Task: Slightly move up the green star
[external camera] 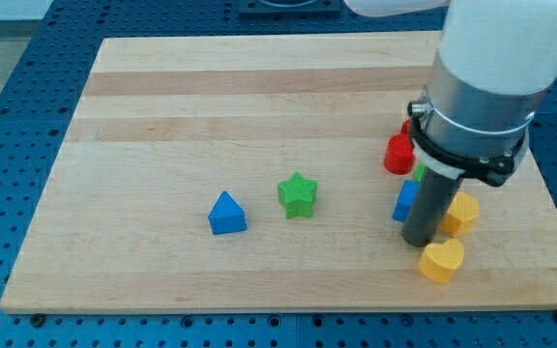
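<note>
A pale wooden board [259, 106] lies on a blue perforated table [8, 87], seen from above and slightly from the front. The green star [298, 194] sits a little right of the board's middle and serves as the landmark here. Just to its left and slightly toward the view's bottom, apart from it, rests a blue triangular block [226, 214]. Well to the star's right stands the arm, a wide white and grey cylinder [486, 87] that narrows into a dark rod. My tip [420, 242] meets the board far to the star's right and a little lower in the view, not touching the star. A cluster of blocks surrounds the rod: a red block [397, 154] to the star's right and higher in the view, partly hidden by the arm; a blue block [405, 201] level with the star, touching or just beside the rod's left side; a sliver of green [420, 173] above that blue block, its shape hidden; a yellow block [462, 213] just right of the rod; and a yellow heart-like block [442, 260] just below and right of my tip. The arm carries no claw, only the rod, so there is no open or closed state to report.
</note>
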Controlling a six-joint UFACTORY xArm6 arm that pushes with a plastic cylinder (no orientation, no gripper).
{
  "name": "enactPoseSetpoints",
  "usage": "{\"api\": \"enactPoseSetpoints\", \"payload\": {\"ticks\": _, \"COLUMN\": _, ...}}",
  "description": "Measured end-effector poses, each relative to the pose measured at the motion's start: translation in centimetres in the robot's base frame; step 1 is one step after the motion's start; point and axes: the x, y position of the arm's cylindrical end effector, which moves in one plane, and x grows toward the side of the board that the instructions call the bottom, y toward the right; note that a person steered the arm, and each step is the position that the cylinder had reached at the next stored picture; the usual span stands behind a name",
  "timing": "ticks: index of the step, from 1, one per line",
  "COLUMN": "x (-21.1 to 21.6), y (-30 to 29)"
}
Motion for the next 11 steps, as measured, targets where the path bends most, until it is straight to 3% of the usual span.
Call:
{"api": "enactPoseSetpoints", "payload": {"ticks": 2, "x": -2.1, "y": 0.4}}
{"api": "enactPoseSetpoints", "payload": {"ticks": 4, "x": -1.0, "y": -0.8}}
{"api": "enactPoseSetpoints", "payload": {"ticks": 7, "x": 0.7, "y": -13.5}}
{"api": "enactPoseSetpoints", "payload": {"ticks": 8, "x": 0.5, "y": -12.8}}
{"api": "enactPoseSetpoints", "payload": {"ticks": 10, "x": -5.3, "y": -9.9}}
{"api": "enactPoseSetpoints", "payload": {"ticks": 11, "x": -4.9, "y": -9.9}}
